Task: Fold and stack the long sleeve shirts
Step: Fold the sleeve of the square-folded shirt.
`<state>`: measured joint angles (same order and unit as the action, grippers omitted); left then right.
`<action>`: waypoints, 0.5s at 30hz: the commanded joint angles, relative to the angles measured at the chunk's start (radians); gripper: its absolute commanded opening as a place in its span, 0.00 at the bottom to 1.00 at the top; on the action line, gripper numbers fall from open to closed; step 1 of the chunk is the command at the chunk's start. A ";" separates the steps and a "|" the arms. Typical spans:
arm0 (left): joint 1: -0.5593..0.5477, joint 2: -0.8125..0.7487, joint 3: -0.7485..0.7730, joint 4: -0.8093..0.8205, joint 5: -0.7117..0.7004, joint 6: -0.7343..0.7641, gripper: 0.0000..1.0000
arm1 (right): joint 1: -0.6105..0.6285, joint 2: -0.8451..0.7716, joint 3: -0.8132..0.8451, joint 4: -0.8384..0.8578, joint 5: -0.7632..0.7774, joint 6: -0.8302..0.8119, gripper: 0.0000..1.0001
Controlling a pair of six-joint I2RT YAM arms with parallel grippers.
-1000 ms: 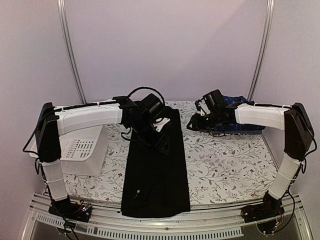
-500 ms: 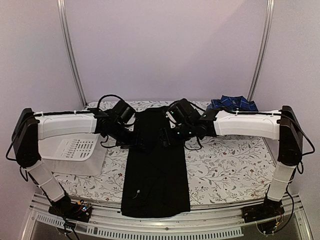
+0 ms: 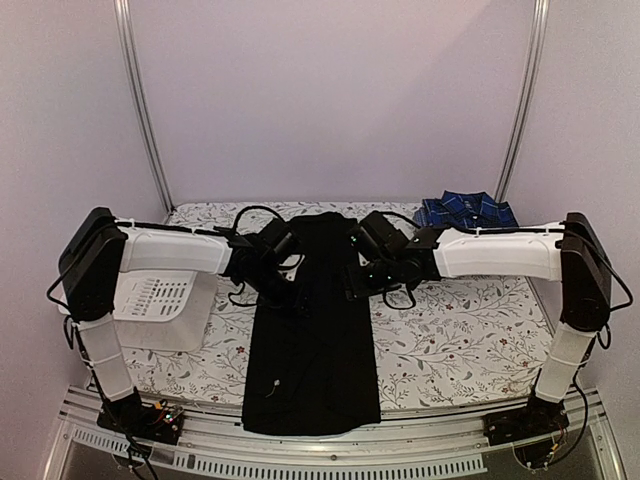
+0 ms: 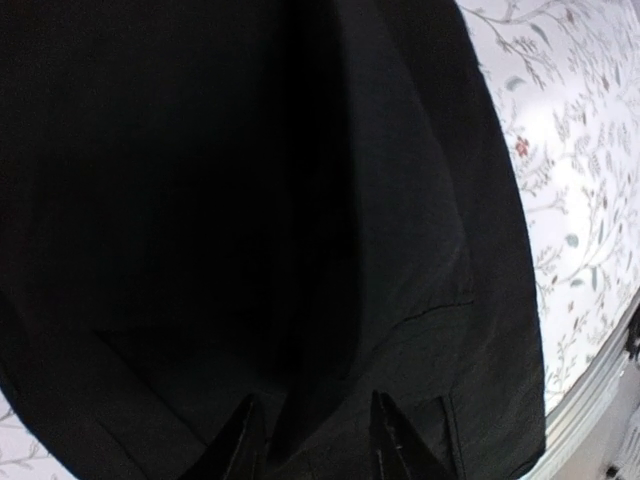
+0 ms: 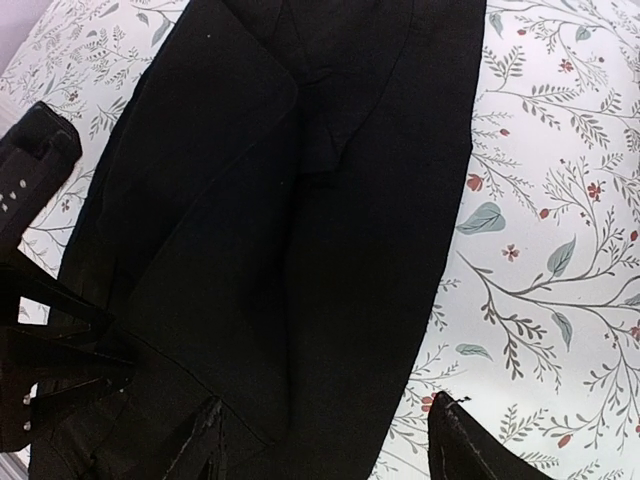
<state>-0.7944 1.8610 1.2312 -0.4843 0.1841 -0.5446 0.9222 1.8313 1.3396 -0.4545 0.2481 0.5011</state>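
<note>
The black shirt [image 3: 312, 340] lies flat as 1 long, narrow strip down the middle of the flower-printed table [image 3: 450, 330]. Its near end reaches the table's near edge, and its narrower far end lies close to the far edge.

Along the left edge, about halfway back, sits the white slotted basket [image 3: 165, 300], apart from the black shirt.

Past the strip's middle, the 2 arms reach in from either side. The left gripper [image 4: 315, 430] is low over the shirt's left side. Its fingers stand partly apart with black cloth in the gap, where a crease runs up. They do not pinch that cloth yet. The right gripper [image 5: 330, 440] is over the shirt's right side, released, with its jaws wide. One finger is above the black cloth and the other above the bare tablecloth, so the shirt's right edge passes between them. Nothing is held there.

In the far right corner the blue-and-navy plaid shirt [image 3: 465, 210] lies bunched, well apart from the black shirt and behind the right arm.
</note>
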 commanded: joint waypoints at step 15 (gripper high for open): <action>-0.091 0.203 0.340 0.016 0.241 0.021 0.19 | -0.082 -0.174 -0.144 -0.004 0.029 0.034 0.68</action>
<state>-0.8494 1.9732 1.4857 -0.4801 0.3470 -0.5266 0.8787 1.7153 1.2278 -0.4576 0.2787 0.5201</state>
